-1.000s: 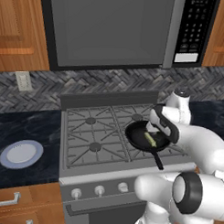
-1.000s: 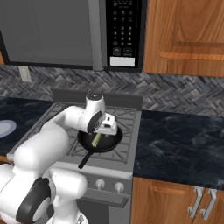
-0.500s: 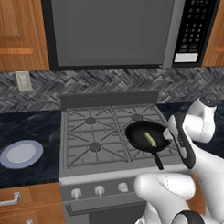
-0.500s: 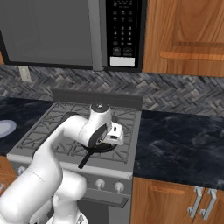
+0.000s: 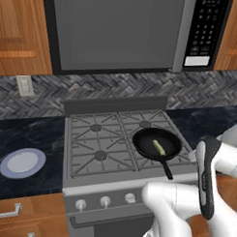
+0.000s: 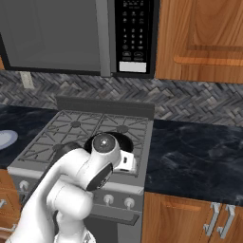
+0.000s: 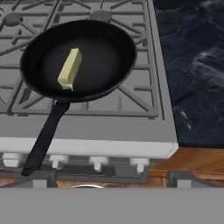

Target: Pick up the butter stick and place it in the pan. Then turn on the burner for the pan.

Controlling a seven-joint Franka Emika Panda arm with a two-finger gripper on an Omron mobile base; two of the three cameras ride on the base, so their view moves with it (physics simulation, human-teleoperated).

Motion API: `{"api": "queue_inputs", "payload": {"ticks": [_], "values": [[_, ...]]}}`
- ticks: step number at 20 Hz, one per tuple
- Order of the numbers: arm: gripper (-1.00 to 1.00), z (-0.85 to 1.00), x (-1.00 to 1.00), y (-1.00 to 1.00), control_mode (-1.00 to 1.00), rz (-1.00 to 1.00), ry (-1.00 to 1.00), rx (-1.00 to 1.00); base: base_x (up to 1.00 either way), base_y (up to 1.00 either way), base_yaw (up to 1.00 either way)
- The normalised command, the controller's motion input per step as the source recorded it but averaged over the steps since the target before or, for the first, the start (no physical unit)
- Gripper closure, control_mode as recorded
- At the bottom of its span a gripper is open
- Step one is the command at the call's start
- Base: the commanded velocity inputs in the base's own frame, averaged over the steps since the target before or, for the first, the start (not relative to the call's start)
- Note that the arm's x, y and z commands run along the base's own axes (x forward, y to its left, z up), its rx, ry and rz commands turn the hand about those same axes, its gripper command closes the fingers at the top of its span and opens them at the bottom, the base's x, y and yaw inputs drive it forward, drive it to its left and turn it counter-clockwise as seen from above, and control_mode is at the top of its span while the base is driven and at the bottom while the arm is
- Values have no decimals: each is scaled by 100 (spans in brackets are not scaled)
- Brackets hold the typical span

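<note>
You see the butter stick (image 7: 70, 68) lying flat inside the pan (image 7: 113, 39) on the grates, though you cannot tell the end effector's opening.

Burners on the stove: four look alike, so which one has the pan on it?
The front right burner, nearest the dark counter: the pan sits on its grate with the butter stick inside. The other three, such as the front left burner, are uncovered.
</note>
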Motion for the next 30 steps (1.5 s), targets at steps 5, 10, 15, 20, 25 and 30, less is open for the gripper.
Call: {"api": "queue_inputs", "payload": {"ticks": [5, 10, 15, 20, 25, 30], "values": [[-100, -1, -53, -15, -100, 0, -19, 0, 0, 0, 0], [-100, -15, -31, -7, -100, 0, -19, 0, 0, 0, 0], [-100, -23, -17, 0, -100, 0, -19, 0, 0, 0, 0], [-100, -36, -21, -3, -100, 0, -19, 0, 0, 0, 0], [-100, -32, -17, 0, -100, 0, -17, 0, 0, 0, 0], [-100, -20, -12, 0, -100, 0, -14, 0, 0, 0, 0]]}}
